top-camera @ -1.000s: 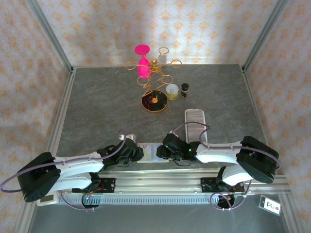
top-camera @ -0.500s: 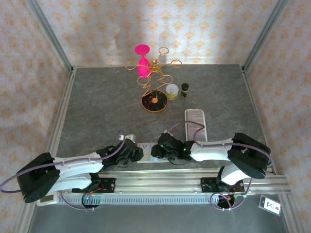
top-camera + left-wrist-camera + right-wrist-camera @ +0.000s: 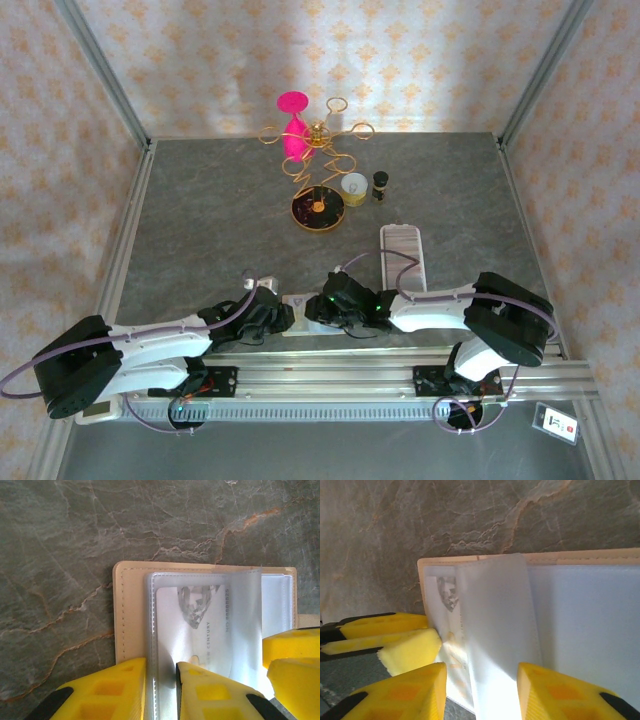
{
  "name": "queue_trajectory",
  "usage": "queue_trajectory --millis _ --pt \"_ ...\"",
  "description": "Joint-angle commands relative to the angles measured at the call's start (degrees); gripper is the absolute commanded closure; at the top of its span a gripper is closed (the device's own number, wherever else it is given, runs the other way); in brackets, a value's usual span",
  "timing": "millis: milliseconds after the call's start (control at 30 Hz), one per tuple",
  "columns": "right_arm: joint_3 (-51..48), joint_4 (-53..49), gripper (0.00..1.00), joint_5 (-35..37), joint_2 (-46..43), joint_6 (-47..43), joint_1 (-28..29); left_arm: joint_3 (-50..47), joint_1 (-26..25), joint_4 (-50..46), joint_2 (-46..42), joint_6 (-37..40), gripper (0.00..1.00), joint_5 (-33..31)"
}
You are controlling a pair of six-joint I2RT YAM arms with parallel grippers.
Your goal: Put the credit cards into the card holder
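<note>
The card holder (image 3: 300, 318) is being held open on the table (image 3: 220, 220), at its 6 o'clock edge. Its clear sleeves are under the left gripper (image 3: 161, 666) at the 9 o'clock side, with the fingers part open. A credit card (image 3: 200, 630) is being shown inside one sleeve. The right gripper (image 3: 481, 670) is being held at 3 o'clock with its fingers apart, and one clear flap is standing between them.
</note>
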Motion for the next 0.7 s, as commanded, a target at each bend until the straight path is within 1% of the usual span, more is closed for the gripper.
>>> queue_trajectory --millis 0,367,667 --pt "0.7 3.4 0.59 -0.5 0.4 1.1 0.4 -1.5 -0.5 -2.2 0.6 -1.0 0.77 0.8" --pt "1.0 6.7 0.61 -2.1 2.8 1.6 0.6 -2.3 -0.5 -0.8 -0.9 -2.1 0.77 1.1" --pt "1.1 11.2 0.62 -3.3 4.0 2.4 0.6 -3.4 -0.6 1.0 -2.3 -3.2 0.80 1.0"
